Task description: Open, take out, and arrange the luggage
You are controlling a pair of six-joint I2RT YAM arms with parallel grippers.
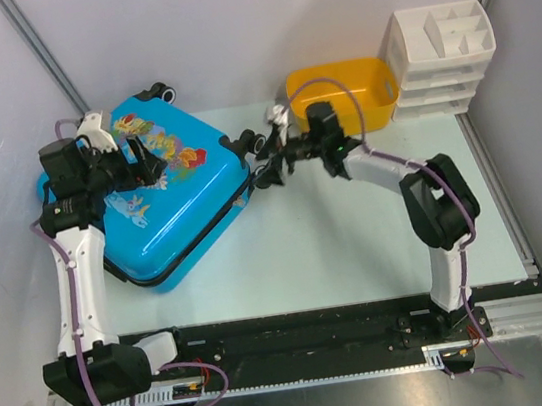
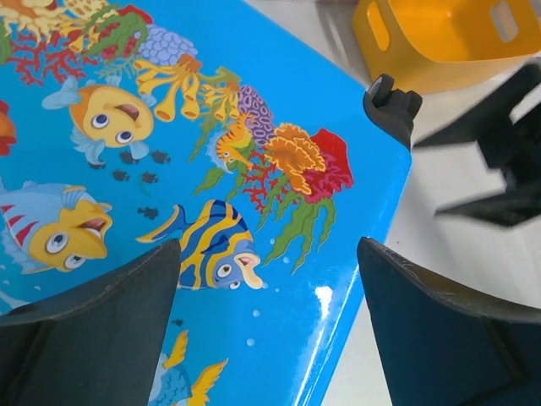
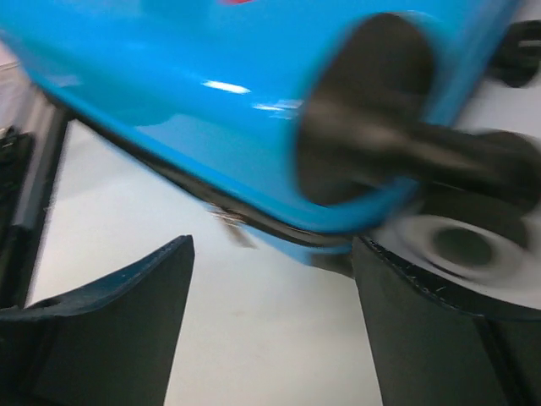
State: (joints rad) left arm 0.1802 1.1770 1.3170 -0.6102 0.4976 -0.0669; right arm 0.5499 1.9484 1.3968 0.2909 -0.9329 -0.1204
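Top external: luggage diagonal, wheels far-right

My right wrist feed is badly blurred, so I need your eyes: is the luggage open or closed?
Observer: Closed. The luggage lies flat on the table, fish print up.
Operator: And the left side?
Observer: The left jaws stand open above the fish print.
Operator: Anything past my right jaws?
Observer: A yellow tub stands just beyond them, next to a white drawer unit.
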